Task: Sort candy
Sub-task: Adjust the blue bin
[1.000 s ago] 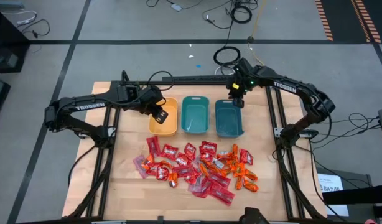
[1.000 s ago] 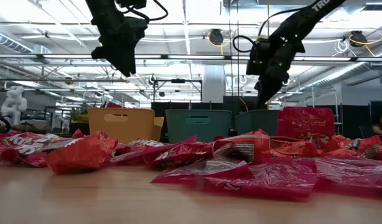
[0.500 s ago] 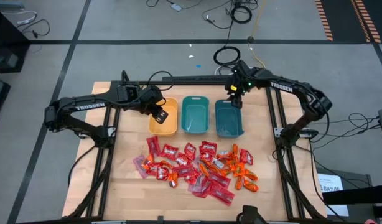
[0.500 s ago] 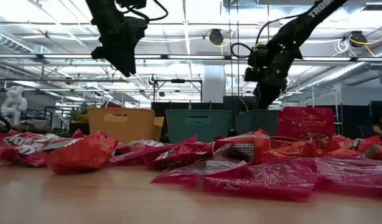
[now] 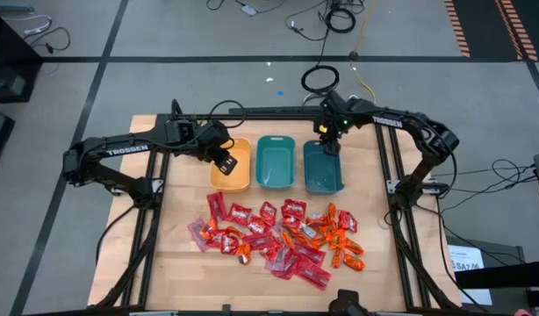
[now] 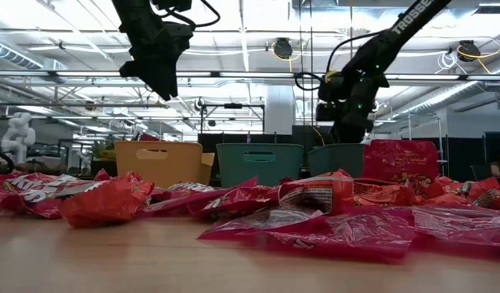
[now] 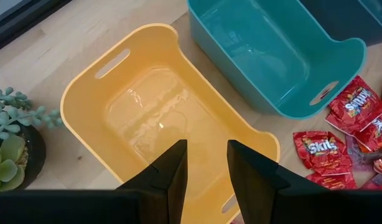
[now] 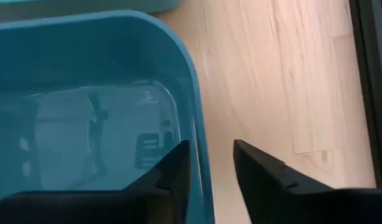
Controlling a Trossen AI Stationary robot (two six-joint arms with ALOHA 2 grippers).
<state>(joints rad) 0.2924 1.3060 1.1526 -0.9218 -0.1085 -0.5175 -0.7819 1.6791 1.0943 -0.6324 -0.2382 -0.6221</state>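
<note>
The candy (image 5: 278, 235) lies in a loose pile of red, pinkish and orange packets on the near half of the wooden table, also seen up close in the low view (image 6: 315, 203). My left gripper (image 5: 224, 161) hangs open and empty above the yellow bin (image 7: 153, 118). My right gripper (image 5: 328, 140) is open and empty above the far end of the right teal bin (image 5: 323, 175). In the right wrist view that bin's rim (image 8: 197, 124) runs below the gap between my fingers.
Three bins stand in a row beyond the candy: yellow (image 5: 239, 180), middle teal (image 5: 275, 162) and right teal. All three look empty. A small potted plant (image 7: 10, 143) sits on the table beside the yellow bin. Bare wood lies to the right of the right teal bin (image 8: 290, 74).
My right gripper has come down a little above the far end of the right teal bin, staying open. The candy and bins have not moved.
</note>
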